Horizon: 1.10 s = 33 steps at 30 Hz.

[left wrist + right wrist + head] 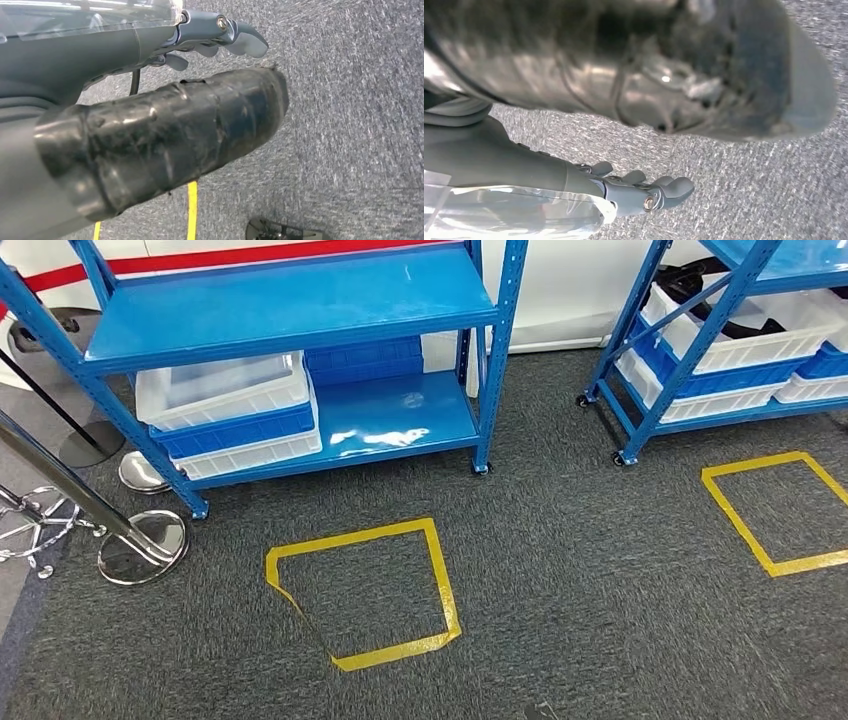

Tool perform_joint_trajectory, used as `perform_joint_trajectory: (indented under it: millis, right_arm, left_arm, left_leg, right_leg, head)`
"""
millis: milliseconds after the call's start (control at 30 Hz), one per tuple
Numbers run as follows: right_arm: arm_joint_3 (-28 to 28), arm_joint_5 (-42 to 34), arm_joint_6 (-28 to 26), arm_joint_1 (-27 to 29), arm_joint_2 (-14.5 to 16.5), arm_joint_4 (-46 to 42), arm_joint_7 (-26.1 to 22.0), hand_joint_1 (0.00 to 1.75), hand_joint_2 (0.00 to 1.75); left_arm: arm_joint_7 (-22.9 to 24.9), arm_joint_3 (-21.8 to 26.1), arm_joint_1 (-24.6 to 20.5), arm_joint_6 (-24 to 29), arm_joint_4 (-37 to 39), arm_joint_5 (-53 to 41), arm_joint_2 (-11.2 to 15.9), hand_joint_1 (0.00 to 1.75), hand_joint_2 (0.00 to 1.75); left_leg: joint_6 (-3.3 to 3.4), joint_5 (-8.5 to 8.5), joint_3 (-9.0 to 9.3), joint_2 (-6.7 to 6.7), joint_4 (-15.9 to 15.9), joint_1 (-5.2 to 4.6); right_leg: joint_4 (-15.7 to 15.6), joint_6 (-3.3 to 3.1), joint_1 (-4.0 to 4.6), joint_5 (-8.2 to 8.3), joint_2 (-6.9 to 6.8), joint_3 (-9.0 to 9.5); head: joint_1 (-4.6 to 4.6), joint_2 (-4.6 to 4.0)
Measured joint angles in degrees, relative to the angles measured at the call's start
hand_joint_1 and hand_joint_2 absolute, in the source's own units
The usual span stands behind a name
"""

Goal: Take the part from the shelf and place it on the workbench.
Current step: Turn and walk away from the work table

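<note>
Nearest us, our left robot hand (165,145) and right robot hand (639,65) hang over the grey carpet, fingers loosely apart, holding nothing. We judge the approach is under way: ahead of both hands stands the blue shelf (290,300) with its white bins (222,388). We cannot make out the part. Next we must step closer and reach.

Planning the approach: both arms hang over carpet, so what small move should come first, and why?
Probably step forward toward the blue shelf. It stands beyond the yellow taped square, and the left robot hand and right robot hand hold nothing.
</note>
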Motion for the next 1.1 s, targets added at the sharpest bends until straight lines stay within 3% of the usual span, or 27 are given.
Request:
perform_joint_trajectory:
  millis: [100,200,267,300,367,433,500,600,633,700,767,800,833,867,933,1000,1067,1100]
  right_arm:
    - [0.0,0.0,0.1,0.1,0.1,0.0,0.0,0.0,0.0]
    - [0.0,0.1,0.1,0.1,0.2,0.0,0.2,0.0,0.0]
    - [0.0,0.3,-0.1,0.1,0.1,0.0,0.9,0.0,0.0]
    - [0.0,0.4,-0.1,0.1,0.1,0.0,1.3,0.0,0.0]
    - [0.0,0.6,-0.2,0.1,0.1,0.0,2.0,0.0,0.0]
    - [0.0,0.6,-0.2,0.1,0.2,0.0,2.4,0.0,0.0]
    - [0.0,0.5,-0.2,0.0,0.2,0.0,2.6,0.0,0.0]
    - [0.0,0.4,0.0,-0.1,0.1,0.0,2.8,0.0,0.0]
    - [0.0,0.4,0.1,-0.1,0.1,0.0,2.9,0.0,0.0]
    - [0.0,0.5,0.2,0.0,0.1,0.0,2.9,0.0,0.0]
    - [0.0,0.7,0.2,0.1,0.1,0.0,3.0,0.0,0.0]
    - [0.0,0.7,0.2,0.1,0.1,0.0,3.1,0.0,0.0]
    - [0.0,0.8,0.2,0.2,0.0,0.0,3.1,0.0,0.0]
    - [0.0,0.8,0.2,0.2,0.0,0.0,3.2,0.0,0.0]
    - [0.0,0.9,0.3,0.2,-0.1,0.0,3.3,0.0,0.0]
    - [0.0,0.9,0.3,0.1,-0.1,0.0,3.3,0.0,0.0]
    - [0.0,0.9,0.5,0.1,0.0,0.0,3.4,0.0,0.0]
    - [0.0,0.9,0.6,0.1,0.1,0.0,3.4,0.0,0.0]
  left_arm:
    - [0.0,0.0,0.1,0.0,0.0,0.2,0.0,0.0,0.0]
    - [-0.1,0.0,0.1,0.0,0.0,0.3,0.0,0.0,0.0]
    - [-0.1,0.0,0.2,0.0,0.0,0.4,0.0,0.0,0.0]
    - [-0.1,0.0,0.2,0.0,0.0,0.5,0.0,0.0,0.0]
    - [-0.1,0.0,0.2,0.0,0.0,0.6,0.0,0.0,0.0]
    - [-0.1,0.0,0.1,0.0,0.0,0.9,0.0,0.0,0.0]
    - [0.0,0.0,0.0,0.0,0.0,1.0,0.0,0.0,0.0]
    - [0.0,0.0,0.2,0.0,0.0,1.2,0.0,0.0,0.0]
    - [0.0,0.0,0.2,0.0,0.0,1.2,0.0,0.0,0.0]
    - [0.0,0.0,0.1,-0.1,0.0,1.2,0.0,0.0,0.0]
    - [0.0,0.0,0.1,-0.1,0.0,1.2,0.0,0.0,0.0]
    - [0.0,0.0,0.1,-0.1,0.0,1.2,0.0,0.0,0.0]
    - [0.0,0.0,0.1,-0.1,0.0,1.2,0.0,0.0,0.0]
    - [0.0,0.0,0.2,-0.1,0.0,1.2,0.0,0.0,0.0]
    - [0.0,0.0,0.1,-0.1,0.0,1.2,0.0,0.0,0.0]
    - [0.0,0.0,-0.1,-0.1,0.0,1.2,0.0,0.0,0.0]
    - [0.0,0.0,0.1,0.0,0.0,1.1,0.0,0.0,0.0]
    - [0.0,0.0,0.1,0.0,0.0,1.1,0.0,0.0,0.0]
  left_leg:
    - [-0.82,-1.42,-0.84,0.34,2.0,0.14]
    - [-1.56,-5.75,-5.93,0.84,12.0,0.48]
    - [-1.68,-6.1,-8.51,0.94,16.0,0.57]
    - [-1.6,-4.56,-8.29,0.95,14.8,0.57]
    - [-1.07,-0.14,-5.46,1.02,7.8,0.46]
    - [-0.37,1.92,-2.65,1.11,1.7,0.1]
    - [0.11,1.5,-1.89,1.04,0.3,-0.24]
    - [0.94,1.74,-0.6,0.98,-1.3,0.14]
    - [1.23,1.82,-0.07,1.03,-1.9,0.31]
    - [1.68,1.59,0.44,0.96,-2.1,0.31]
    - [1.77,1.18,0.86,0.37,-2.0,0.31]
    - [1.69,0.94,1.14,-0.03,-2.0,0.34]
    - [1.55,0.63,1.46,-0.53,-1.8,0.39]
    - [1.33,0.25,1.69,-1.02,-1.5,0.44]
    - [0.64,-0.65,1.55,-2.03,-0.7,0.37]
    - [-0.1,-1.16,1.14,-2.92,-0.3,0.37]
    - [-0.71,-1.48,1.16,-3.28,-0.1,0.51]
    - [-1.01,-2.16,0.75,-2.77,1.1,0.54]
  right_leg:
    - [-0.4,-0.99,-0.23,0.03,-0.15,0.46]
    - [-0.5,-1.62,-0.2,-0.35,-0.36,0.95]
    - [-0.5,-1.7,-0.11,-0.67,-0.39,1.28]
    - [-0.5,-1.66,-0.08,-0.87,-0.37,1.56]
    - [-0.5,-1.46,-0.08,-1.34,-0.34,2.25]
    - [-0.6,-0.96,0.02,-1.79,-0.35,2.67]
    - [-0.8,-0.31,0.04,-2.01,-0.39,2.84]
    - [0.3,0.58,0.24,-3.02,-0.61,2.62]
    - [2.6,0.74,0.3,-4.16,-0.62,1.55]
    - [9.9,0.9,0.14,-7.02,-0.47,-2.4]
    - [14.4,1.14,-0.02,-7.47,-0.43,-5.61]
    - [14.0,1.26,-0.15,-6.22,-0.4,-5.89]
    - [11.5,1.37,-0.33,-4.04,-0.25,-5.12]
    - [7.8,1.47,-0.56,-1.64,0.41,-3.79]
    - [1.4,1.38,-0.86,0.88,2.13,-1.17]
    - [-0.3,0.87,-0.77,0.5,2.65,-0.21]
    - [-0.7,0.06,-0.89,0.42,1.71,0.32]
    - [-1.0,-0.33,-1.0,0.39,1.19,0.72]
  head:
    - [-0.21,0.01]
    - [-0.85,0.0]
    - [-0.85,0.0]
    - [-0.87,0.0]
    - [-0.87,0.0]
    - [-0.87,0.0]
    - [-0.82,0.0]
    - [-0.66,0.01]
    - [-0.53,0.01]
    - [-0.33,0.01]
    - [-0.27,0.0]
    - [-0.27,0.0]
    - [-0.26,0.0]
    - [-0.22,0.0]
    - [-0.19,0.0]
    - [-0.16,0.0]
    - [-0.21,0.01]
    - [-0.42,0.01]
